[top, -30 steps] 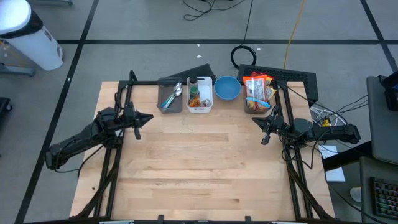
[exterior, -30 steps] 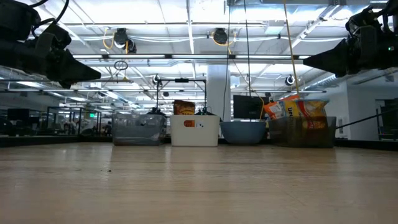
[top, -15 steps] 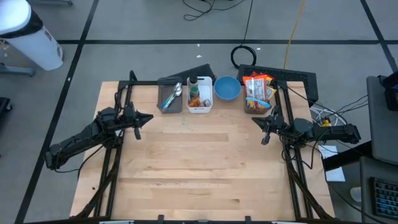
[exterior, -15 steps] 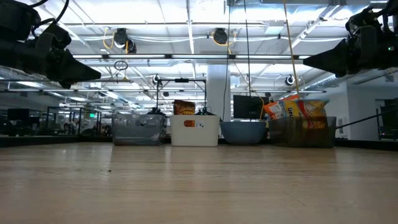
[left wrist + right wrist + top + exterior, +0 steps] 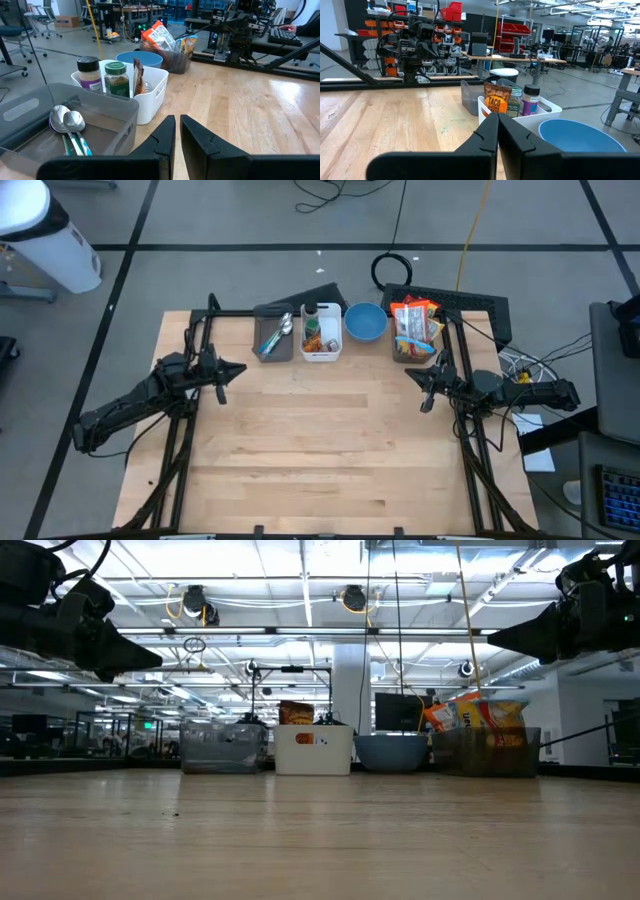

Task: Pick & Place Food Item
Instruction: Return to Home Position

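Four containers stand in a row at the table's far edge. A dark bin (image 5: pixel 414 330) holds snack bags (image 5: pixel 480 718). A white bin (image 5: pixel 320 332) holds two spice jars (image 5: pixel 104 76) and a taco seasoning packet (image 5: pixel 495 102). Between these two bins stands a blue bowl (image 5: pixel 365 321). A grey bin (image 5: pixel 273 336) at the row's left end holds spoons (image 5: pixel 67 122). My left gripper (image 5: pixel 238 368) hovers shut at the left edge, near the grey bin. My right gripper (image 5: pixel 412 373) hovers shut at the right edge, near the dark bin. Both are above the table and hold nothing.
The wooden tabletop (image 5: pixel 330 440) lies bare from the bins to the near edge. Black frame rails (image 5: pixel 185 450) run along the left and right sides. A cable coil (image 5: pixel 392 270) lies on the floor behind the table.
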Tool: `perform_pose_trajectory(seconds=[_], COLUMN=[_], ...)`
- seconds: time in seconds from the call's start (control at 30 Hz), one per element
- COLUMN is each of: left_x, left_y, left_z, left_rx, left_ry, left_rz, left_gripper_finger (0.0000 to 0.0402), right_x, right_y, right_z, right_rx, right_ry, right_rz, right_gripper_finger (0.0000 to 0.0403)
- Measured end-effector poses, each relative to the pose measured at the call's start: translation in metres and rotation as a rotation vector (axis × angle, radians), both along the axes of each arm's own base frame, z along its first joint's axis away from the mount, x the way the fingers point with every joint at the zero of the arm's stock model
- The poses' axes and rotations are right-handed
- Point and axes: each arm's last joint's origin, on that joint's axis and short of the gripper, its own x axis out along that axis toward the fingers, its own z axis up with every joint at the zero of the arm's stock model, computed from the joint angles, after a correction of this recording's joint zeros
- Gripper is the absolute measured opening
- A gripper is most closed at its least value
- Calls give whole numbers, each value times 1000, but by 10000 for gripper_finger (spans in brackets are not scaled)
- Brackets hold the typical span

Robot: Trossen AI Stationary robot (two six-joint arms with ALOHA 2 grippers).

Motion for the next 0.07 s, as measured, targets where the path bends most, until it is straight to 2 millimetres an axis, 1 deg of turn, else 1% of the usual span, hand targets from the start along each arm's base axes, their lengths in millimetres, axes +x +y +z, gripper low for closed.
perform_pose_trajectory(seconds=[0.07], left_x=[0], left_y=[0], left_z=[0], left_rx=[0], left_ry=[0], left_rz=[0], left_gripper_finger=[33], right_x=[0], right_y=[0], right_z=[0], right_rx=[0], right_ry=[0], right_rz=[0], right_gripper_finger=[0])
